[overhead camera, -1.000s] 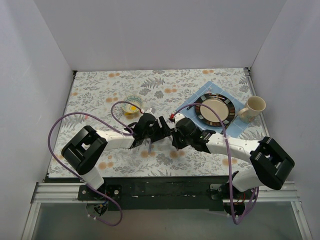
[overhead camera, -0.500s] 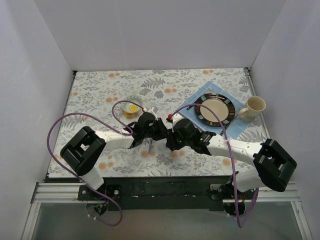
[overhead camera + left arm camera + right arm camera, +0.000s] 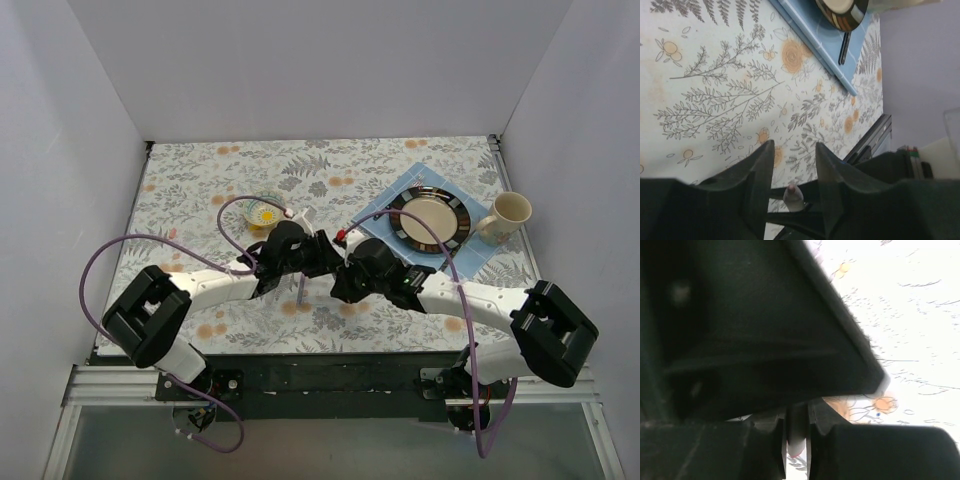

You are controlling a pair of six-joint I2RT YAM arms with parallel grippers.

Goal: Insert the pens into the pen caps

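Near centre of the floral cloth, both grippers sit close together, tips facing.

Grey pen shows just near of the left gripper. Lying on the cloth or hanging: cannot tell.

Left gripper: fingers parted, nothing pinched. A rounded purple-grey pen end sits deep in the gap, touching neither finger.

Right gripper: clamped tight on a slim pale piece, pinkish at its low end. Pen or cap: cannot tell.

Red cable connector sits just far of the right gripper.

Farther, left: small bowl.

Far right: plate on blue mat, mug just beside the mat.
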